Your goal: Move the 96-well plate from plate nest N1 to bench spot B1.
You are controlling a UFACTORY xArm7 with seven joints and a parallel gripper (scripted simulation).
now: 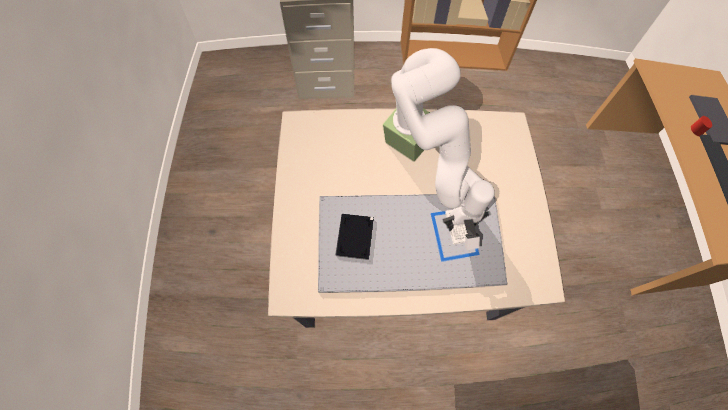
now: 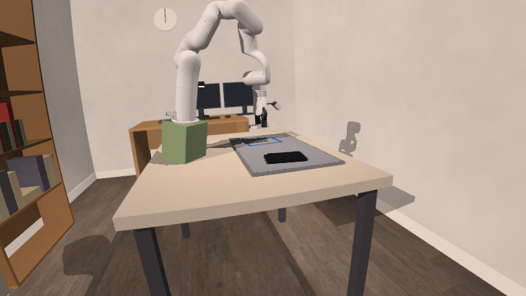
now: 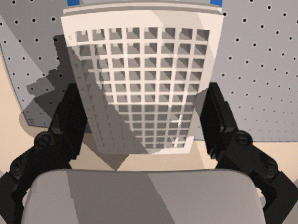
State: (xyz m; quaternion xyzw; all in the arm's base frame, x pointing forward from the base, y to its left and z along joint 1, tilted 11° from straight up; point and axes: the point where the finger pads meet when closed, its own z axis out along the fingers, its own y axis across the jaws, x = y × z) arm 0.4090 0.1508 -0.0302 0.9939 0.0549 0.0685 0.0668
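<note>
White plate [image 3: 139, 76] clamped in tool [image 3: 143, 119], carried above blue outline [image 1: 441, 253] near worktop's right edge; next: lower flat, square up, release.

A smooth, glossy white arm of rounded tubular links [image 1: 450, 137] rises from a pale collar on a green cube pedestal [image 2: 173, 150]. The wrist carries a flat grey plate, flanked by black angular gripper fingers with two small screws.

hand [image 1: 462, 230] gripping white plate [image 1: 459, 233] over blue outline [image 1: 437, 239], black nest [image 1: 354, 236] well apart
</note>
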